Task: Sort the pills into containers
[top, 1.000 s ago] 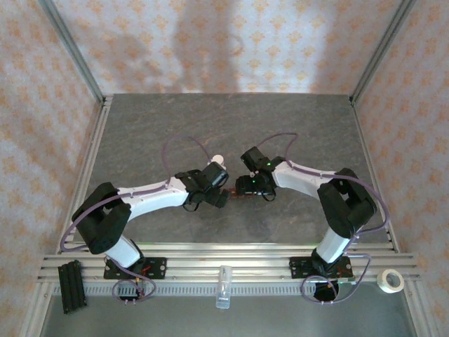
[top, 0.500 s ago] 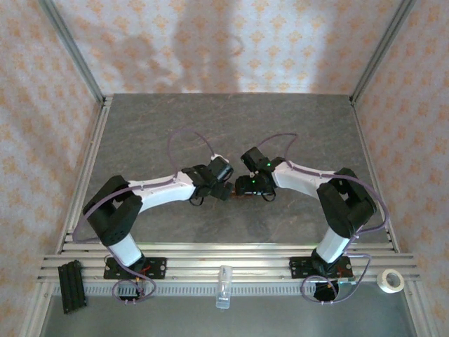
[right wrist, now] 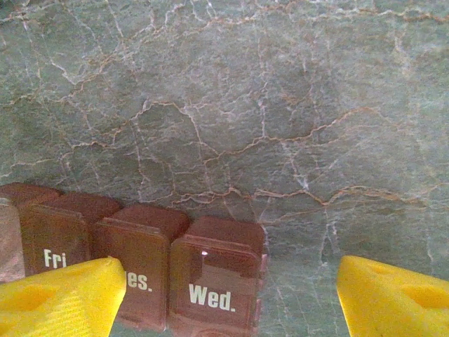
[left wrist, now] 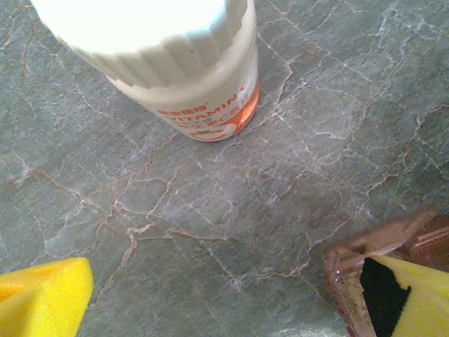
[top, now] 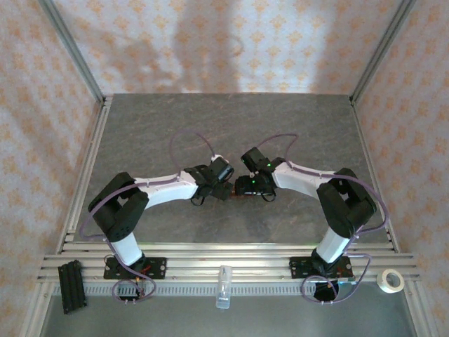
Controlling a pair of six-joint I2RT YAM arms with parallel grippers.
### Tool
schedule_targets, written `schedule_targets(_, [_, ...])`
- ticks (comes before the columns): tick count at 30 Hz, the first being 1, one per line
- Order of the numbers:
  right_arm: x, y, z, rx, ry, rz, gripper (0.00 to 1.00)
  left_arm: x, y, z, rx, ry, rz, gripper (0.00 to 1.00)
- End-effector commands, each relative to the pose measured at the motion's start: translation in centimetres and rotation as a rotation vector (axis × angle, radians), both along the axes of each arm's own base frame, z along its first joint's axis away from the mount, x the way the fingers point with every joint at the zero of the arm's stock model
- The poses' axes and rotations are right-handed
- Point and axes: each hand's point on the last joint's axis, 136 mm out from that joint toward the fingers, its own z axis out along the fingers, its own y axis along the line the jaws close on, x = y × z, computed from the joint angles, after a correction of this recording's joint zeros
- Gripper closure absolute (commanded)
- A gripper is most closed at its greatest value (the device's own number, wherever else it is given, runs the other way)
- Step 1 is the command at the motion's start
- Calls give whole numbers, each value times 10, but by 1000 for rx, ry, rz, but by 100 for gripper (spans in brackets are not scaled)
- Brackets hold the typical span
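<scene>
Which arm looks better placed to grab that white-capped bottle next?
Left: the left end effector, open, faces the bottle just ahead; the right end effector is at the containers.

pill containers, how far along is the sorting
Done: nothing that shows. The vitamin bottle stands capped, and the Wed. box of the containers looks shut. In hand: nothing held. The right gripper is open over the Wed. box, and the left gripper is open near the bottle. Left: uncapping, opening lids, all the sorting.
</scene>
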Motion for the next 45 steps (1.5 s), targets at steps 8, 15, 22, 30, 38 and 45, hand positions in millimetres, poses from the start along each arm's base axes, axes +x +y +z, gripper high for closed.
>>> schedule_targets(8, [6, 0, 28, -29, -8, 16, 19, -1, -17, 89, -270, -80, -49, 0])
schedule_targets(15, [28, 16, 82, 11, -84, 44, 18, 2, 28, 124, -405, -155, 88, 0])
schedule_targets(22, [56, 42, 108, 20, -97, 109, 17, 5, 93, 115, -490, -187, 318, 0])
schedule_targets(30, [87, 69, 97, -53, -78, 160, 16, 3, 130, 92, -578, -162, 467, 0])
schedule_targets(38, [99, 93, 75, -128, -58, 221, 16, 4, 132, 82, -608, -133, 500, 0])
schedule_targets(45, [98, 101, 56, -135, -21, 229, 23, 5, 129, 75, -619, -114, 494, 0])
